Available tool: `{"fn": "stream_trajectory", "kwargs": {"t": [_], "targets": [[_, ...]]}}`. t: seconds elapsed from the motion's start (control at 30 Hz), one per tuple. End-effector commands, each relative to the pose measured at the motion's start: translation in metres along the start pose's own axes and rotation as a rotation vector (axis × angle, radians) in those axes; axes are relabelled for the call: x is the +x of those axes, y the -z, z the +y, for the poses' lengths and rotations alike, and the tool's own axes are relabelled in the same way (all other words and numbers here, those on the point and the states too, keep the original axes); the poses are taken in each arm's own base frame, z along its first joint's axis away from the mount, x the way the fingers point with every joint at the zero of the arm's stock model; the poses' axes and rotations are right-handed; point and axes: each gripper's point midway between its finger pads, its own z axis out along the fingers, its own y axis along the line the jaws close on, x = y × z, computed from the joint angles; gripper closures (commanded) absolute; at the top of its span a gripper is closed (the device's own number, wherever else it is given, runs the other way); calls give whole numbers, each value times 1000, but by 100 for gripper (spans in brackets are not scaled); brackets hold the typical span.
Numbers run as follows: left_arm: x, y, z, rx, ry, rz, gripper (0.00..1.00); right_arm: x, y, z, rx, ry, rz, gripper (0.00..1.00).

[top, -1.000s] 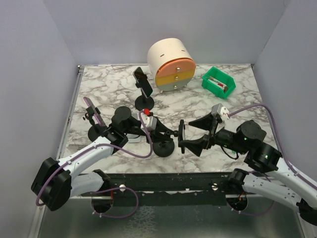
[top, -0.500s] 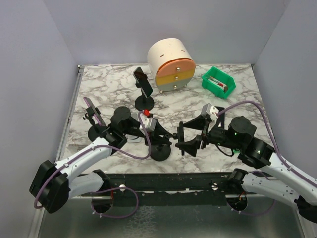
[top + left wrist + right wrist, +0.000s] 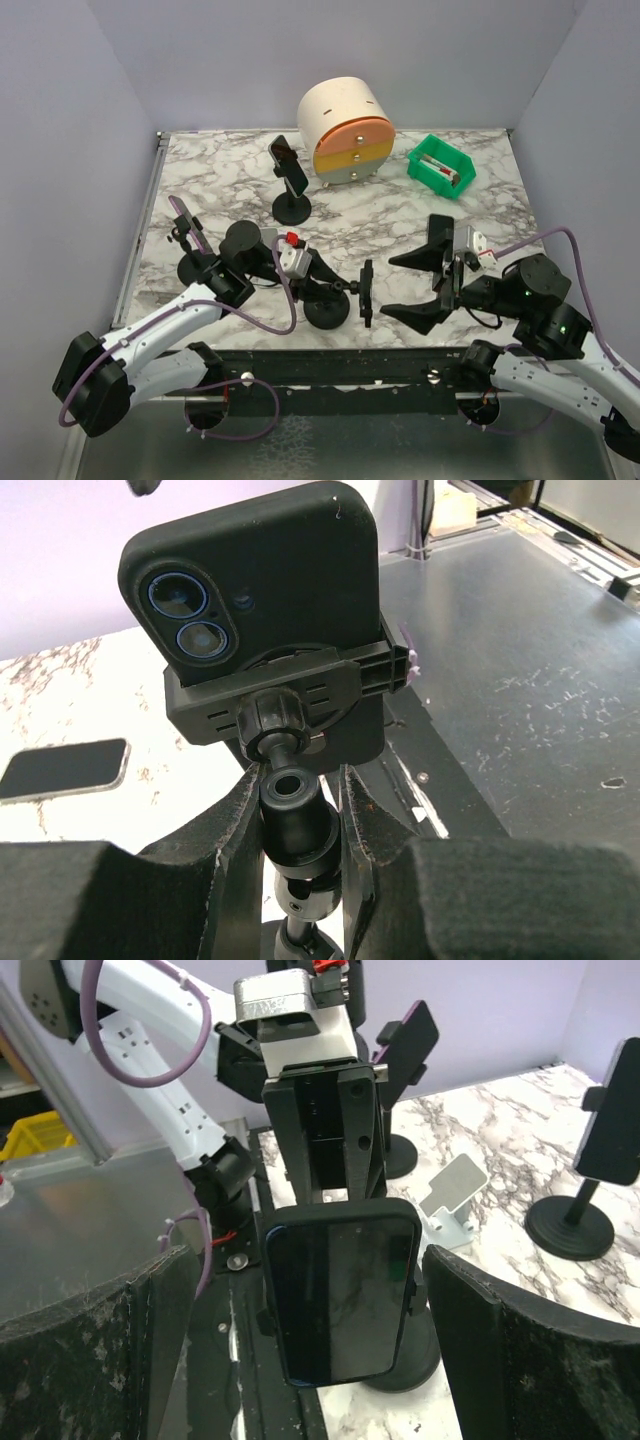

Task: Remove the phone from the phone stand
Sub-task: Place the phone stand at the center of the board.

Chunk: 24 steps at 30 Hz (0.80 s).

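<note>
A black-cased phone (image 3: 262, 590) sits upright in the clamp of a black phone stand (image 3: 290, 685). From above the phone (image 3: 367, 292) shows edge-on to the right of the stand's round base (image 3: 327, 308), near the table's front edge. My left gripper (image 3: 293, 820) is shut on the stand's ball-joint stem just under the clamp. My right gripper (image 3: 418, 283) is open wide, a short way right of the phone and apart from it. In the right wrist view the dark screen (image 3: 340, 1295) faces me, beyond and between the two fingers (image 3: 520, 1350).
A second stand with a phone (image 3: 290, 170) is at the back centre, and a third stand (image 3: 186, 240) at the left. A round drawer unit (image 3: 345, 130) and a green bin (image 3: 441, 167) stand at the back. A loose phone (image 3: 65, 765) lies flat and a small white holder (image 3: 452, 1195) stands behind the held stand.
My right gripper has drawn back to the right, away from the phone, staying open. The left gripper and the stand with the phone shifted slightly toward the near edge.
</note>
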Motion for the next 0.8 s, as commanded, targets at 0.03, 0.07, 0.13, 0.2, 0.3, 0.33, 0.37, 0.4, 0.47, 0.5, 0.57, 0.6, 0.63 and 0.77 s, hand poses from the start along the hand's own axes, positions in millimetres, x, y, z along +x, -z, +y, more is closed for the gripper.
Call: {"fn": "stream_trajectory", "kwargs": {"t": [0.03, 0.07, 0.13, 0.2, 0.3, 0.33, 0.37, 0.4, 0.47, 0.5, 0.57, 0.6, 0.63, 0.77], "targets": [[-52, -3, -21, 95, -202, -86, 100, -2, 2, 24, -141, 42, -19, 0], [-54, -4, -22, 100, -204, -89, 100, -3, 1, 26, -156, 43, -19, 0], [-58, -4, -24, 108, -211, -94, 100, -2, -4, 29, -187, 42, -6, 0], [-62, -5, -23, 107, -217, -97, 100, 2, -9, 31, -215, 34, 8, 0], [-62, -5, -21, 94, -217, -98, 100, 4, -14, 33, -242, 17, 11, 0], [-62, -5, -19, 88, -217, -98, 100, 5, -16, 33, -246, 10, 11, 0], [-62, -6, -18, 82, -215, -97, 100, 7, -18, 32, -243, 6, 15, 0], [-62, -6, -17, 78, -214, -97, 100, 9, -19, 31, -241, 7, 21, 0], [-63, -6, -15, 68, -219, -99, 100, 12, -22, 27, -225, 4, 26, 0], [-64, -6, -14, 60, -225, -101, 100, 14, -23, 25, -216, 2, 24, 0], [-66, -6, -12, 52, -232, -103, 100, 14, -23, 23, -204, 0, 20, 0], [-66, -5, -12, 51, -235, -103, 100, 14, -24, 20, -188, 0, 19, 0], [-67, -5, -13, 55, -237, -104, 100, 14, -23, 18, -167, -4, 17, 0], [-66, -4, -16, 60, -237, -104, 100, 8, -15, 14, -123, 16, -15, 0]]}}
